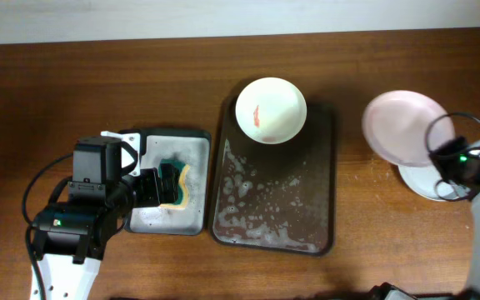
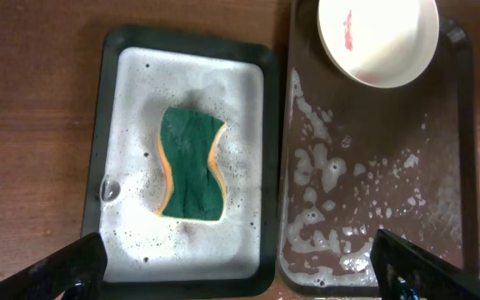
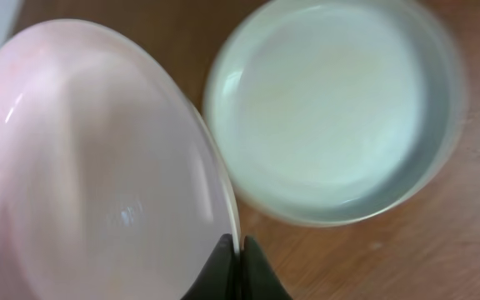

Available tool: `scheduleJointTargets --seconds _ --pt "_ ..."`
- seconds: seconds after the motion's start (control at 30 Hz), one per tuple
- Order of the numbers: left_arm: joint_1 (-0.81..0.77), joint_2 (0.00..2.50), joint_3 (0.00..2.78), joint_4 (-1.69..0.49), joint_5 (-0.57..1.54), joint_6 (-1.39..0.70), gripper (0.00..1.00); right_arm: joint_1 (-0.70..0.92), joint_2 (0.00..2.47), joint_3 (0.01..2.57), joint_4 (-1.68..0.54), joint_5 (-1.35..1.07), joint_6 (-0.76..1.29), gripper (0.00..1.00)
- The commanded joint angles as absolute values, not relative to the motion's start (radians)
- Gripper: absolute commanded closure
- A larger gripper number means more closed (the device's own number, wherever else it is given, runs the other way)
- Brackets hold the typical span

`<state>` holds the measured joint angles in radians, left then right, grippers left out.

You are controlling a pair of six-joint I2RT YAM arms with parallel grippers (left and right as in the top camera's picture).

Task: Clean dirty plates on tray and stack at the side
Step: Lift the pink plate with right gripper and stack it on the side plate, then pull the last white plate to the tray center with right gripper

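The brown wooden surface (image 1: 73, 75) carries a large dark brown rectangular tray (image 1: 311, 183) at centre, wet with patches of foam. One round white plate (image 1: 271, 109) sits at the far end of that tray, with a red smear visible inside it. To the left, a small grey-white tray (image 2: 140, 83) holds a green and yellow sponge (image 2: 192, 163) in suds.

The right end effector (image 3: 238, 265) is closed on the rim of a pale pink round plate (image 3: 98, 167). It holds the plate tilted and clear of the large tray, over the right side of the surface. A pale mint round plate (image 3: 340, 108) lies flat on the surface, beside and below the pink one. From the right wrist view I see no smear on either.

The left end effector (image 2: 240, 279) hangs above the sponge with its fingers spread wide and nothing between them.

I judge the step in hand to be stacking the pink plate onto the mint one. The next move calls for levelling the pink plate, centring it over the mint plate, lowering it until it seats, then releasing. The white plate is not yet scrubbed.
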<state>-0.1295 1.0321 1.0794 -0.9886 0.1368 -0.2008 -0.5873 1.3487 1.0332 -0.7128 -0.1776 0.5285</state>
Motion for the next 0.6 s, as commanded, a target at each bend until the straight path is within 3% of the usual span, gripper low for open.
scheduleJointTargets --seconds 0.0,0.13,0.17,0.2,0.23,0.4,0.47,0.57 --pt "-0.126 1.026 1.081 -0.99 0.126 -0.185 0.01 -0.67 1.485 1.039 -0.724 -0.049 0.555 0.96" --pt "-0.126 1.026 1.081 -0.99 0.126 -0.185 0.01 -0.702 1.64 1.039 -0.699 0.078 0.515 0.96" --pt "-0.126 1.026 1.081 -0.99 0.126 -0.185 0.01 -0.702 1.656 1.039 -0.691 0.067 0.467 0.84" --pt "-0.126 1.026 1.081 -0.99 0.126 -0.185 0.01 -0.702 1.661 1.04 -0.691 0.059 0.439 0.55" --pt "-0.126 1.026 1.081 -0.99 0.126 -0.185 0.01 -0.702 1.655 1.048 -0.698 0.046 0.432 0.46" --pt "-0.126 1.026 1.081 -0.99 0.126 -0.185 0.01 -0.677 1.52 1.15 -0.71 -0.359 0.272 0.44" --pt "-0.126 1.026 1.081 -0.99 0.126 -0.185 0.01 -0.601 1.449 1.179 -0.721 -0.534 0.186 0.44" --pt "-0.126 1.026 1.081 -0.99 0.126 -0.185 0.01 -0.406 1.394 1.179 -0.731 -0.562 0.091 0.44"
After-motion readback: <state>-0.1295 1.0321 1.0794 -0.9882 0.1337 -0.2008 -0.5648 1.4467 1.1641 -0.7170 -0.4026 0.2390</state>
